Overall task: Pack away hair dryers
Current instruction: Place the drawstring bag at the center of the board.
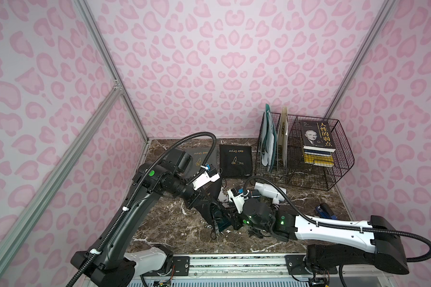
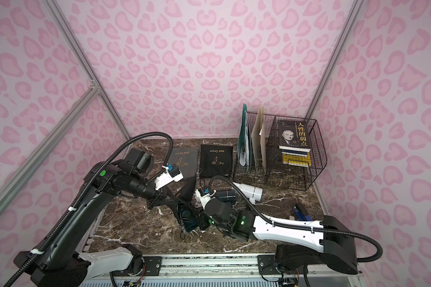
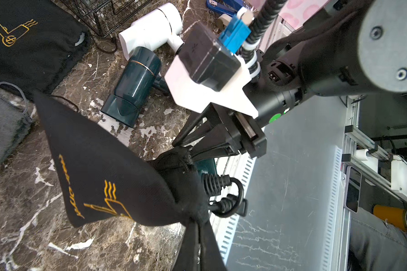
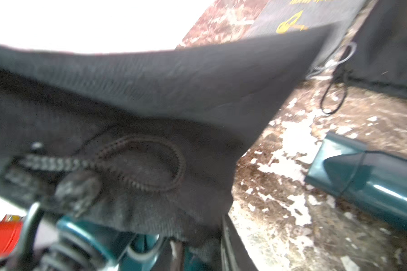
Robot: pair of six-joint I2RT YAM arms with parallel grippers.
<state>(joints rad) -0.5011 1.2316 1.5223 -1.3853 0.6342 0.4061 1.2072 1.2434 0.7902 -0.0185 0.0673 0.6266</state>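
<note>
My left gripper point(image 3: 196, 221) is shut on the gathered rim of a black pouch point(image 3: 99, 164), which hangs lifted off the table. A dark teal hair dryer point(image 3: 206, 164) sits in the pouch mouth with its coiled cord point(image 3: 215, 187) sticking out. My right gripper point(image 3: 185, 147) is closing on the pouch rim on the opposite side; in its wrist view the fabric point(image 4: 150, 93) fills the space between the jaws point(image 4: 202, 248). A second teal hair dryer point(image 3: 134, 86) and a white hair dryer point(image 1: 269, 190) lie on the marble just behind.
A flat black pouch point(image 1: 235, 160) and a grey pouch point(image 1: 199, 156) lie at the back. A wire basket point(image 1: 339, 159) with books and folders stands back right. A blue stapler point(image 1: 325, 210) lies near the right wall.
</note>
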